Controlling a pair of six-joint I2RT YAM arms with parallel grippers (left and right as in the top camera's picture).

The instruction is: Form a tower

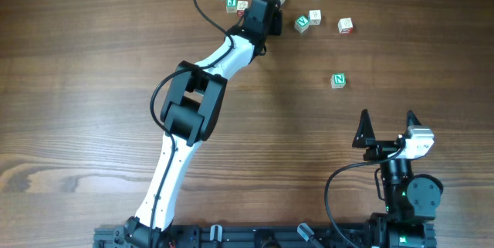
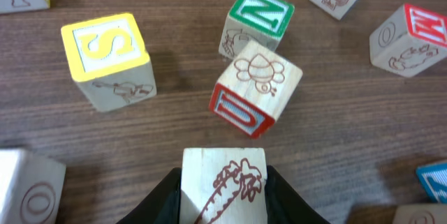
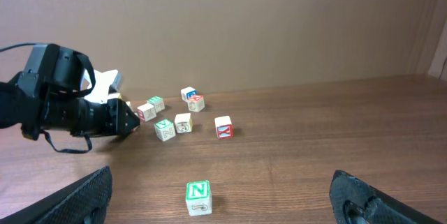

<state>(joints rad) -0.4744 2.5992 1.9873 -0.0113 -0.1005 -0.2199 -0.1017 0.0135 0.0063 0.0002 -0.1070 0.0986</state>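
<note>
The left arm is stretching long across the table, running from its base at the near edge out to the far side where the loose cubes are lying. The left gripper is pointing into that cluster. Its fingers are pinching a pale cube with a reddish palm tree drawn on it, one finger pressing each side. Just beyond it, a red U cube is sitting cornerwise, with a yellow S cube off to one side.

The right arm is sitting folded close over its base at the near right. The right gripper is aiming up the table with its fingers spread wide.

The lone green N cube is standing by itself on bare wood between the cluster and the right gripper, well apart from the pale cube.

The table is showing dark, streaky wood grain, and a plain brown wall is rising behind its far edge.
</note>
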